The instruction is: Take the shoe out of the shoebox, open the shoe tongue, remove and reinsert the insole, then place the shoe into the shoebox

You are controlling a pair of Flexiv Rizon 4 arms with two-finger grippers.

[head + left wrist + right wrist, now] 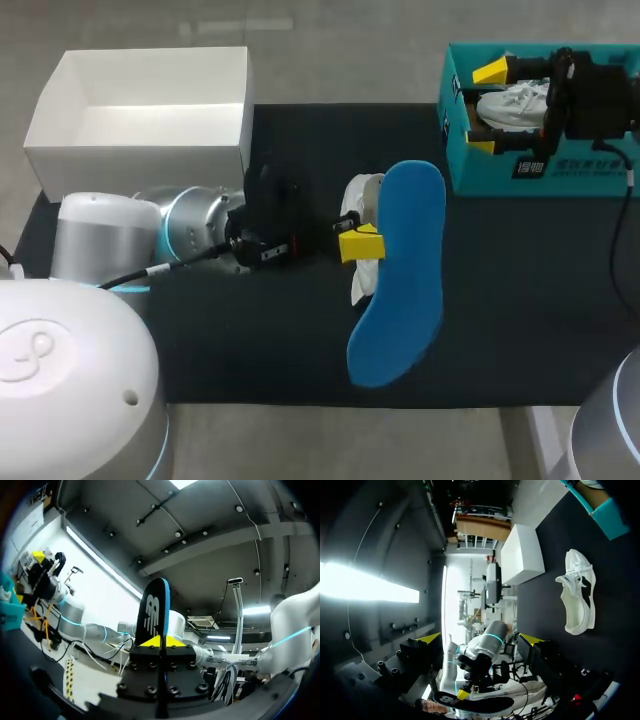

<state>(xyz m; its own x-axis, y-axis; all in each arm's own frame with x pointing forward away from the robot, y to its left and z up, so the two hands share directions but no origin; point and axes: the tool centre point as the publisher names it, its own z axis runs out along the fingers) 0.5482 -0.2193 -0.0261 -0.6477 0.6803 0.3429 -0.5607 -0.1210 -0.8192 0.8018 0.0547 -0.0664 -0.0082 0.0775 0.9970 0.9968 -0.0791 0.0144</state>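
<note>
My left gripper (160, 641) was clamped on the blue foam insole (405, 270). The white sneaker (365, 190) lay at its nine o'clock, and my right gripper (480, 639) stood with fingers apart. I judged the insole removed; next, it needed aligning to slide back in.

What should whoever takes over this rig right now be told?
Left gripper: jaws shut on the blue insole, held in the air.
Right gripper: jaws open, empty, over the teal shoebox, which holds a second shoe.
White shoe: on the black mat, out of the box.
Done: shoe out, insole removed.
Left: reinsert the insole, box the shoe.
</note>
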